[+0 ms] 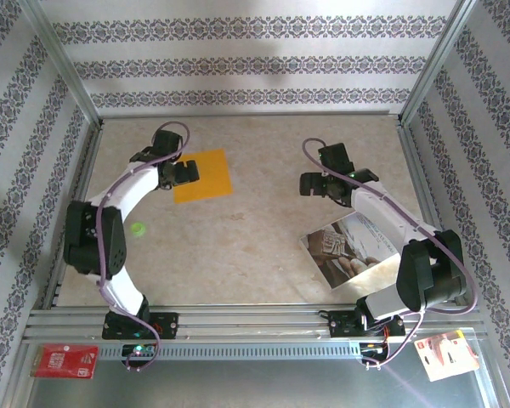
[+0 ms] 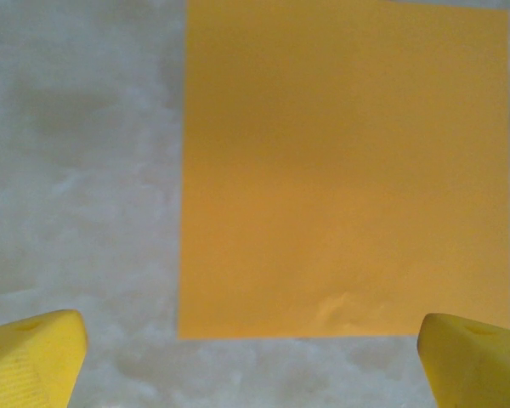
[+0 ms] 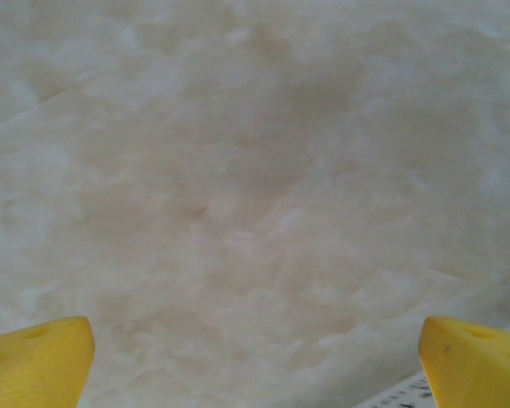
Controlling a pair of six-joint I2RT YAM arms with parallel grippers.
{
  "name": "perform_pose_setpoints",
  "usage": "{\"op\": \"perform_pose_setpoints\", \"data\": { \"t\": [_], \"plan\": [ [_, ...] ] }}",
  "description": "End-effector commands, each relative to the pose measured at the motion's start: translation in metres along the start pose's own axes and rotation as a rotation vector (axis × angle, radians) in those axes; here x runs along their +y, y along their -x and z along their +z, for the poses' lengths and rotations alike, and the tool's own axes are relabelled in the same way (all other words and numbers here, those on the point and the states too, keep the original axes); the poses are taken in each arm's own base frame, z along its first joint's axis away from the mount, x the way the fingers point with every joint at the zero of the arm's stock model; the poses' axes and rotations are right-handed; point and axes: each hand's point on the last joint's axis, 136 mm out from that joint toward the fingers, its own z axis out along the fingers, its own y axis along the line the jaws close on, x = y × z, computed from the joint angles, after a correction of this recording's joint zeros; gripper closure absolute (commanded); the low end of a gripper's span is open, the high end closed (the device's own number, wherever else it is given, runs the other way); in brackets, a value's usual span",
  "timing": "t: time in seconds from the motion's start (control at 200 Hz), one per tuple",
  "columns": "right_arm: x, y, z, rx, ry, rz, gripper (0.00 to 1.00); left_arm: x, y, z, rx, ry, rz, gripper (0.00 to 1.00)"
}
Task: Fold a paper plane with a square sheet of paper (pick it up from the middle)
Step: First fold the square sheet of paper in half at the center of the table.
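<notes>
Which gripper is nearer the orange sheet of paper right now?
Left. The left gripper hangs open at the left edge of the orange sheet, partly over it. The right gripper is open too, well off to its right above bare table.

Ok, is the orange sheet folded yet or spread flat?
Spread flat: the orange sheet lies as one plain square on the table, no fold or doubled layer.

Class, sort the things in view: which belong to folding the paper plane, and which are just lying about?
For the job: orange square sheet of paper.
Lying about: glossy photo sheet; small green object; red card; red-and-white card.
</notes>
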Motion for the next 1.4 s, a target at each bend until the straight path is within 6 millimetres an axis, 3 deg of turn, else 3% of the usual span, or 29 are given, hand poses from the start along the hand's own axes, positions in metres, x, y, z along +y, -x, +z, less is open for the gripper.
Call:
{"op": "perform_pose_setpoints", "data": {
  "t": [0.0, 0.13, 0.285, 0.595, 0.924, 1.099, 1.394],
  "plan": [
    [0.042, 0.013, -0.01, -0.083, 0.152, -0.094, 0.03, -0.011, -0.017, 0.018, 0.128, 0.009, 0.076, 0.0],
    [0.078, 0.018, -0.009, -0.116, 0.235, -0.136, 0.02, -0.029, -0.01, 0.038, 0.161, 0.027, 0.097, 0.0],
    [0.097, 0.02, -0.003, -0.121, 0.249, -0.156, 0.02, -0.04, -0.001, 0.057, 0.202, 0.104, 0.092, 0.0],
    [0.105, 0.013, 0.01, -0.084, 0.271, -0.153, 0.02, -0.051, 0.008, 0.077, 0.251, 0.138, 0.087, 0.0],
    [0.104, 0.002, 0.018, -0.063, 0.277, -0.132, 0.02, -0.049, 0.0, 0.101, 0.302, 0.152, 0.071, 0.0],
    [0.101, -0.005, 0.02, -0.048, 0.274, -0.118, 0.02, -0.048, -0.014, 0.116, 0.342, 0.151, 0.067, 0.0],
    [0.095, -0.015, 0.021, -0.028, 0.262, -0.095, 0.02, -0.049, -0.044, 0.114, 0.388, 0.147, 0.117, 0.01]
  ]
}}
